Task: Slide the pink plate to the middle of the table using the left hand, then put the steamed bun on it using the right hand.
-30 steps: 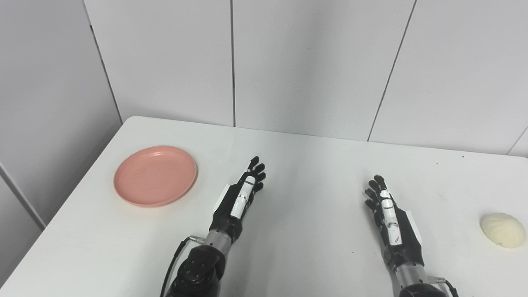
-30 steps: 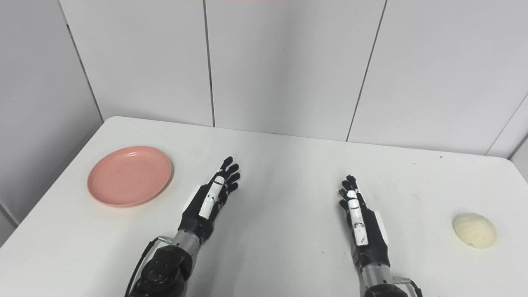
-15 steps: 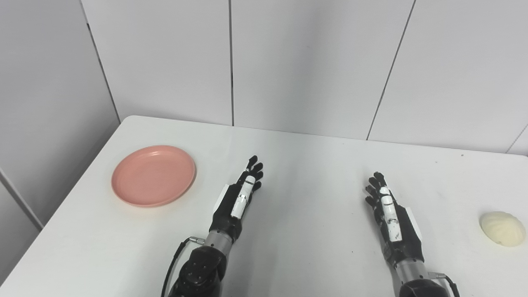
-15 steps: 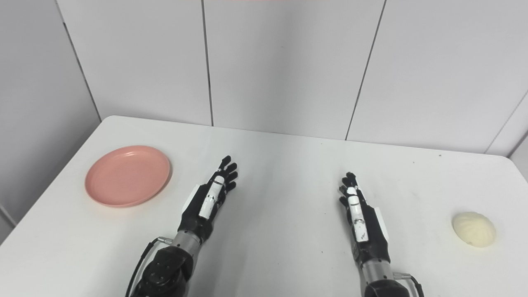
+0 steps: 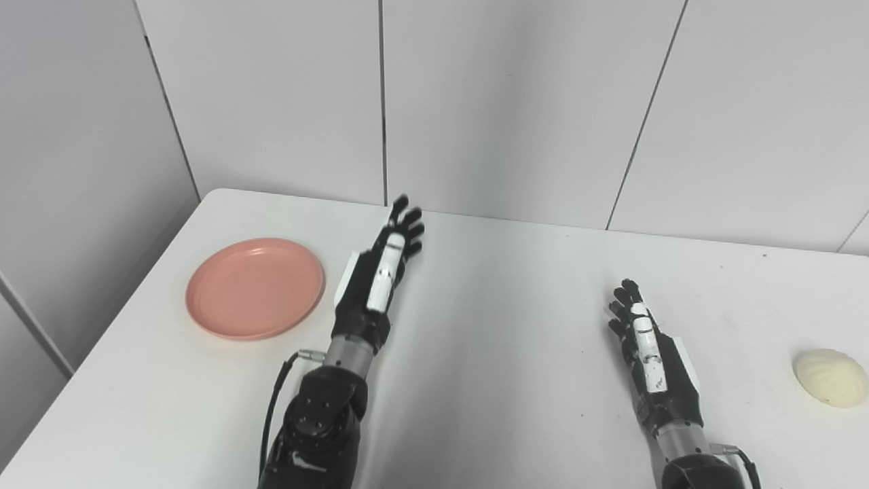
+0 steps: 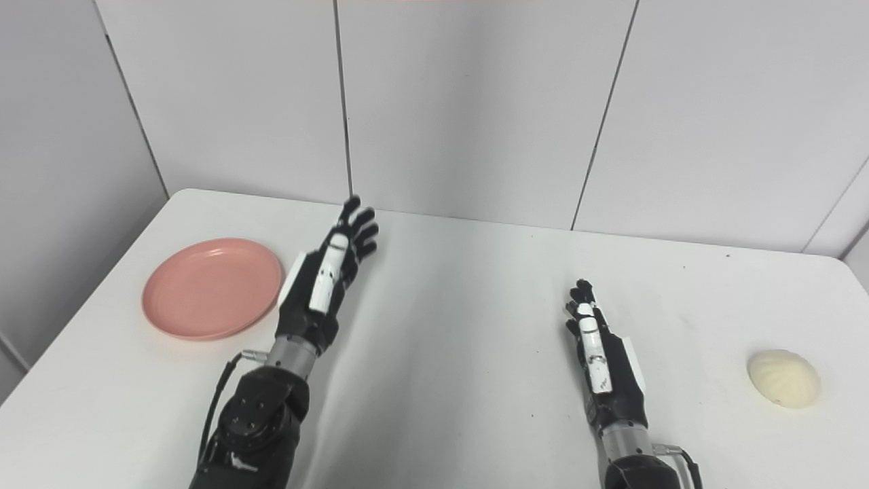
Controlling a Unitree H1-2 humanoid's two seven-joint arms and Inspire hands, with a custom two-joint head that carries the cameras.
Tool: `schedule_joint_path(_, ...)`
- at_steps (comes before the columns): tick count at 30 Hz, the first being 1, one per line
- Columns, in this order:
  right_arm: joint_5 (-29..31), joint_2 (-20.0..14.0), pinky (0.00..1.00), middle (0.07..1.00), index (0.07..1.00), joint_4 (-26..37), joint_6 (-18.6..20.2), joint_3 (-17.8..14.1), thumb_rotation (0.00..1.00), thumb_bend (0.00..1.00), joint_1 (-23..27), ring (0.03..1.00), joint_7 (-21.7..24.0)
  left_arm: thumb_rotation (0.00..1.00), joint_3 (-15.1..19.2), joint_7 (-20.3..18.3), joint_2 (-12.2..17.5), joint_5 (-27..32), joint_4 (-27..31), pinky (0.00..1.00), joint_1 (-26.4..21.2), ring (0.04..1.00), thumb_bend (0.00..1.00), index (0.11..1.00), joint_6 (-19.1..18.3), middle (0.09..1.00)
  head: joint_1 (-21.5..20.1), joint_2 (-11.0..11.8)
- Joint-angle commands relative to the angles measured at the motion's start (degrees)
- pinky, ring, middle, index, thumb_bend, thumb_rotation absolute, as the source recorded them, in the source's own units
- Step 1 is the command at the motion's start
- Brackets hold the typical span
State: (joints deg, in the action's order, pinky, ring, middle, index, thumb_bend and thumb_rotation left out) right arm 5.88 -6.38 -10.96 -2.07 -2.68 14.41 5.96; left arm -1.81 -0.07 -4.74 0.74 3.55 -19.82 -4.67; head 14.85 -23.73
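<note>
A round pink plate [image 5: 255,288] lies flat near the left edge of the white table [image 5: 502,326]. My left hand [image 5: 380,275] is lifted above the table just right of the plate, open, with straight fingers pointing away from me; it holds nothing and is apart from the plate. A pale cream steamed bun [image 5: 829,377] sits at the far right of the table. Well left of the bun my right hand [image 5: 646,346] hangs low over the table, open and holding nothing.
White wall panels [image 5: 516,102] rise straight behind the table's far edge. The table's left edge runs close beside the plate, with grey wall beyond it. A black cable [image 5: 275,401] hangs along my left forearm.
My left hand has risen and moved forward and a little left, now standing beside the plate's right rim. My right hand has barely shifted. Plate and bun stay put.
</note>
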Motion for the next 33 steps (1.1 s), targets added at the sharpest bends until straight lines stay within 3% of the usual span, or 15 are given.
schedule_joint_path(1,0.4,-0.2,0.99,0.973,0.978,-2.6,-2.5,-0.3,1.0,0.16,-2.3,0.968,0.5,1.0,0.5,0.9,-0.1,-0.4,3.6,0.99,-2.2,0.942,0.45,0.946,-0.6,0.948,0.0,-0.1)
schedule_joint_path(9,0.4,-0.4,0.98,0.967,0.973,-3.1,-2.7,-0.6,1.0,0.17,-2.3,0.961,0.4,1.0,4.4,1.6,1.9,0.8,12.7,0.98,-2.3,0.922,0.45,0.93,-2.7,0.938,0.7,0.2)
schedule_joint_path(13,0.3,-0.7,0.98,0.969,0.975,-2.6,-2.3,-0.6,1.0,0.16,-2.4,0.962,0.5,1.0,6.8,2.5,2.7,1.3,15.1,0.93,-2.3,0.904,0.46,0.92,-2.2,0.919,1.1,0.2)
schedule_joint_path(20,-0.1,-1.4,0.98,0.964,0.968,-3.3,-3.5,-0.6,1.0,0.16,-2.3,0.958,0.5,1.0,10.2,3.8,3.6,2.1,19.3,0.94,-2.8,0.919,0.44,0.926,-3.2,0.93,1.9,0.1)
schedule_joint_path(27,0.5,-1.8,1.0,0.975,0.978,-3.6,-3.9,-0.6,1.0,0.16,-2.0,0.97,1.5,1.0,14.6,5.1,6.0,5.9,18.3,0.95,-3.3,0.936,0.46,0.945,-1.7,0.949,3.0,0.1)
schedule_joint_path(33,0.2,-1.8,0.99,0.976,0.975,-2.9,-3.2,-0.8,1.0,0.14,-2.2,0.968,1.1,1.0,19.2,6.6,8.7,8.0,14.0,0.95,-3.5,0.937,0.47,0.945,1.5,0.946,3.7,0.1)
